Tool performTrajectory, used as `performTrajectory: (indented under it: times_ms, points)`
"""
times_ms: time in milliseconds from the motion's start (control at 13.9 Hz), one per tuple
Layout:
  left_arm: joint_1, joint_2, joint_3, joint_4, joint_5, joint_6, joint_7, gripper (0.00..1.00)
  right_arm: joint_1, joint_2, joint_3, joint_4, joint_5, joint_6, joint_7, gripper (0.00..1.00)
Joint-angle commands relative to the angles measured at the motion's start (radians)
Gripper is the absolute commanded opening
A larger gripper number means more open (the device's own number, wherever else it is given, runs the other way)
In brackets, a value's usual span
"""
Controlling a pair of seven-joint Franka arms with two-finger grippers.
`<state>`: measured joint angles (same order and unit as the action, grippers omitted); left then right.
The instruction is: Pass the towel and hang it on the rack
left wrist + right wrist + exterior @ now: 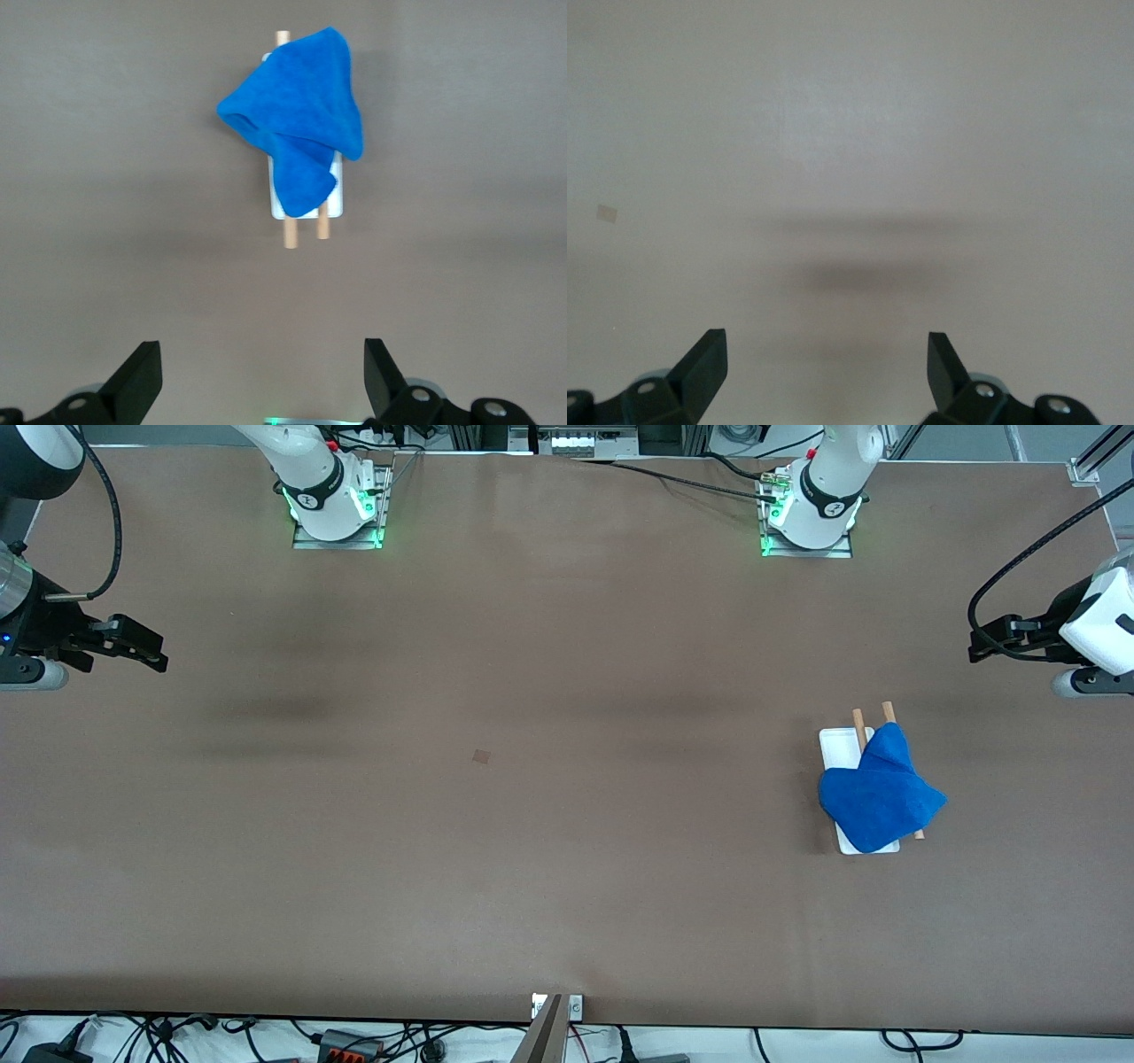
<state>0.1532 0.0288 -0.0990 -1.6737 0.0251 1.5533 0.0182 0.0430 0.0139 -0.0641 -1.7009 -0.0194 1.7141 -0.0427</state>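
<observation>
I see the bright blue fuzzy towel (880, 799) already draped, bunched and uneven, over the two wooden rods of the small white rack (840, 751) toward the left arm's end of the table, so I judge the hanging done. My left gripper (263, 376) and right gripper (827, 367) both hover wide apart, holding nothing.

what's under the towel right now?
The towel is draped over the rack. Showing: both wooden rod ends sticking out at each end, and parts of the white base. The rods' middle stretch and the frame are covered.
</observation>
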Motion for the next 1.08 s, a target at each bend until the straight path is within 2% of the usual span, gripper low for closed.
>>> performTrajectory:
  times_ms: [0, 1007]
  points:
    - [-0.023, -0.033, 0.044, -0.034, -0.044, 0.021, -0.012, 1.00, 0.005, -0.020, 0.012, -0.002, -0.013, -0.002, -0.009, 1.00]
    - [-0.090, -0.032, 0.087, -0.032, -0.053, 0.033, -0.032, 1.00, 0.005, -0.022, 0.010, -0.005, -0.013, -0.008, -0.009, 1.00]
